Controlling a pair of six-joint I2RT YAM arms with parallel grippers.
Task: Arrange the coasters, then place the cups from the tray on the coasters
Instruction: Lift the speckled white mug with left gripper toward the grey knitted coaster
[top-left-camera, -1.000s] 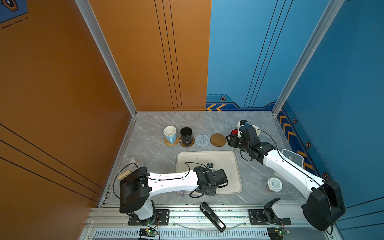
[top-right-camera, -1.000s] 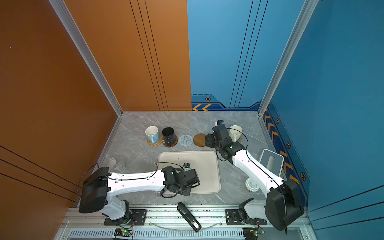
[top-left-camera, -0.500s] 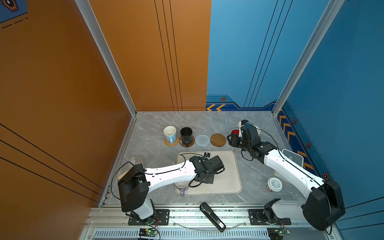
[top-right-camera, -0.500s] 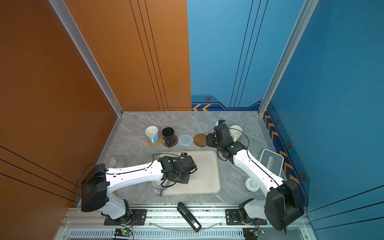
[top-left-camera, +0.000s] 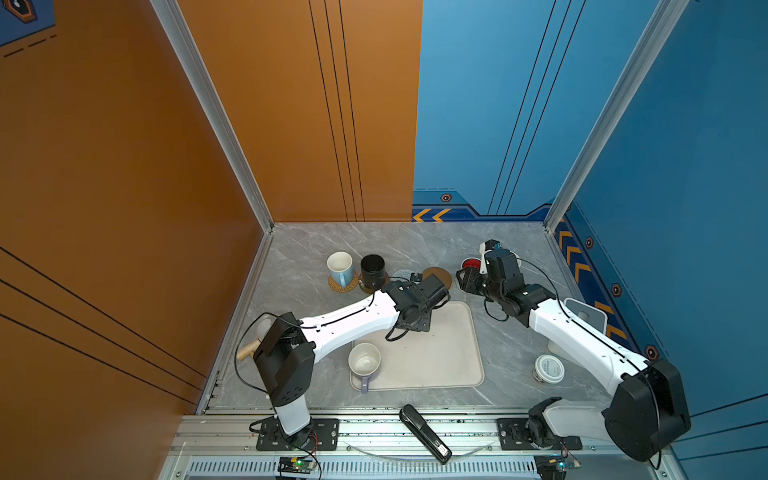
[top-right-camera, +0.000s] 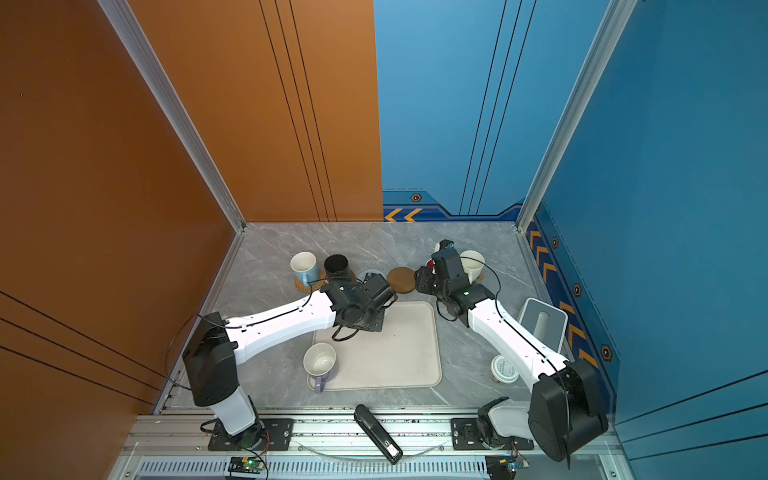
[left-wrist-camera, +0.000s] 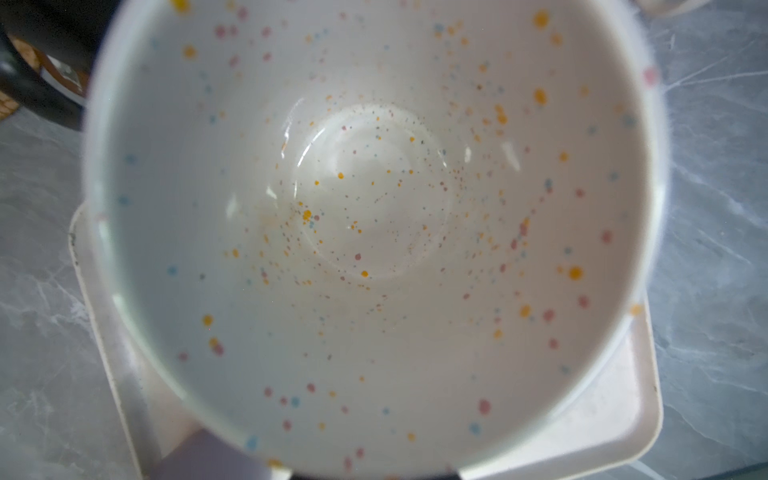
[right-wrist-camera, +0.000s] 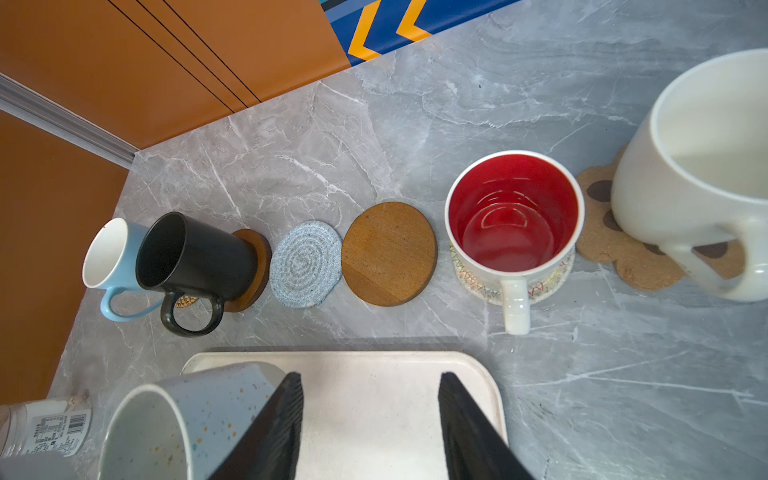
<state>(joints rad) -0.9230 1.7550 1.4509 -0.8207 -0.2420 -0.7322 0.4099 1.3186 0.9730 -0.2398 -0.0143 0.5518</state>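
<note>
Coasters are lying in a row across the far part of the grey marble table (top-left-camera: 415, 245), running left to right. The rattan coaster (top-left-camera: 333, 286) is sitting farthest left with the light blue mug (right-wrist-camera: 108, 253) standing on it; the brown wooden coaster (right-wrist-camera: 255, 266) next to it is carrying the black mug (right-wrist-camera: 195, 257). The grey-blue crocheted coaster (right-wrist-camera: 305, 266) and the second wooden disc (right-wrist-camera: 388, 253) are lying bare, just beside each other. Right of them the whitish crocheted coaster (right-wrist-camera: 555, 282) is bearing the red-lined mug (right-wrist-camera: 513, 216), and the paw coaster (right-wrist-camera: 602, 237) is bearing the plain white mug (right-wrist-camera: 706, 166).

The tray (top-left-camera: 449, 353) is sitting nearer, in the middle of the table. The lavender mug (top-left-camera: 364, 363) is standing upright in its near left corner, handle pointing near. The left gripper (top-left-camera: 415, 321) is hanging over the tray's far left part and is gripping the speckled mug (left-wrist-camera: 374, 228); the left wrist view is looking straight down into that mug, and the arm is hiding it in both top views. The right gripper (right-wrist-camera: 370, 436) is hovering above the tray's far right corner, its black fingers (right-wrist-camera: 266, 436) standing apart with nothing between them, near the red-lined mug but not touching it. A white lidded jar (top-left-camera: 548, 368) is standing on the table right of the tray, well apart from the mugs.
</note>
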